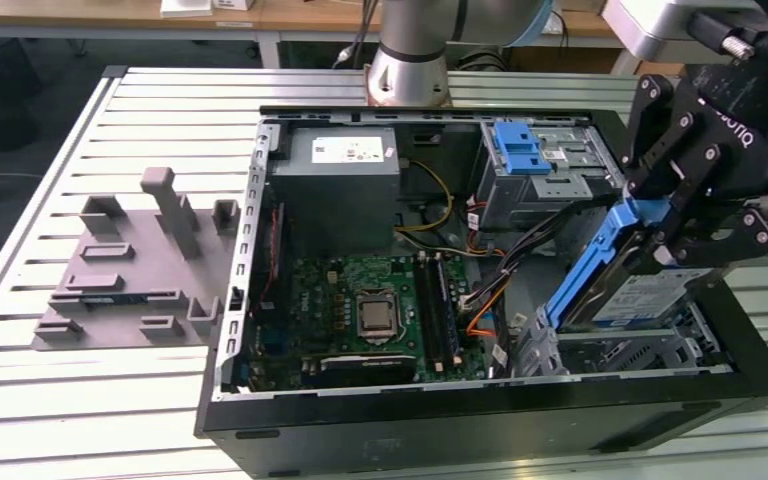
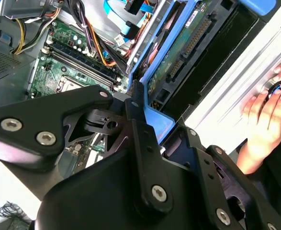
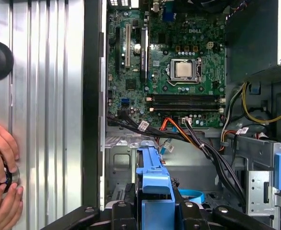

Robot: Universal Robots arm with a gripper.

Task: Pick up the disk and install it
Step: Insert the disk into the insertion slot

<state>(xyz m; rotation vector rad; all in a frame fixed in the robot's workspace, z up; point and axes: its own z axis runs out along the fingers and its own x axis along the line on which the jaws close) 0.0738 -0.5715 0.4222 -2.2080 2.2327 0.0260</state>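
Black two-finger gripper [image 1: 674, 232], jaws clamped on the blue plastic carrier framing the flat silver hard-drive disk [image 1: 644, 297]. The disk hangs tilted, low end nearest the silver metal drive bay [image 1: 631, 352] in the open black computer case [image 1: 491, 405], apparently angled for insertion.

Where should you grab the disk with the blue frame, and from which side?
Grab the blue bracket at the disk's raised end, coming from above. The disk stands tilted with its low end down in the computer case, so the top end is probably easiest to reach, and the bracket's thin sides suit a pinch. The gripper is clamped right there.
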